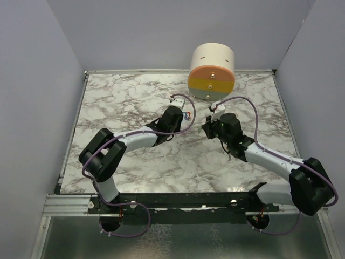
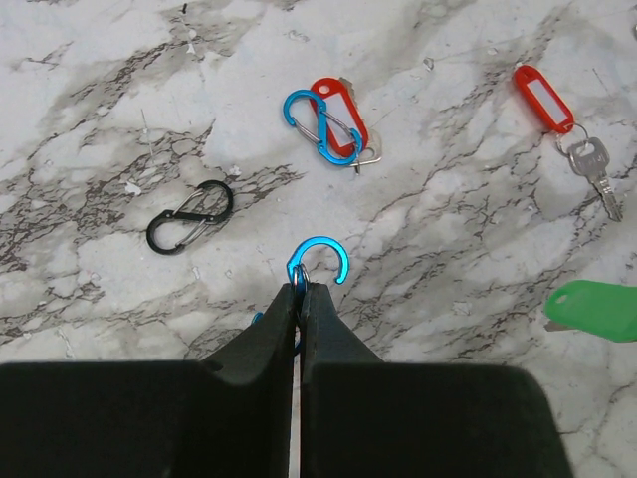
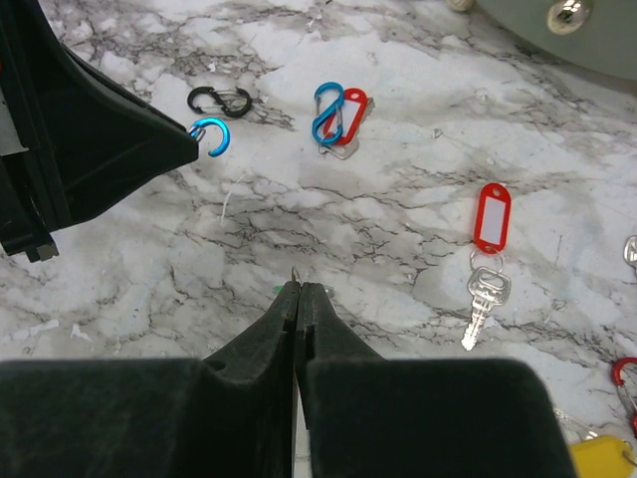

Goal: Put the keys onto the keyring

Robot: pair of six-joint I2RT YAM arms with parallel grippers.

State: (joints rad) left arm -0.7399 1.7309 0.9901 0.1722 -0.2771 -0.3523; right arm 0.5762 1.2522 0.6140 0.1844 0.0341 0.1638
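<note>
1. L hand [image 2: 299, 291]: pressed together, pinching a blue clip [image 2: 318, 259]. The clip's open hook sticks out past the tips, over the tabletop [image 2: 90, 90].
2. R hand [image 3: 299, 289]: pressed together. Tiny metal point and a sliver of green show at the tips; judged: the green-tagged key is gripped.
3. Nearest loose key [image 3: 485, 299]: silver, on a red tag [image 3: 491, 216], flat on the tabletop, ahead and to the right of R hand. Long axis runs approx. far-to-near, tag at the far end, blade nearer the hand.
4. In L wrist view the same key sits far right, well apart from the hook. Judged: R hand is the nearer.
5. Hook lies ahead-left of R hand, its gap facing roughly R side. Judged: next move turns on carrying the green-tagged key in R hand leftward to that gap.
6. Also seen: green tag [image 2: 594, 309], near right of L hand.
</note>
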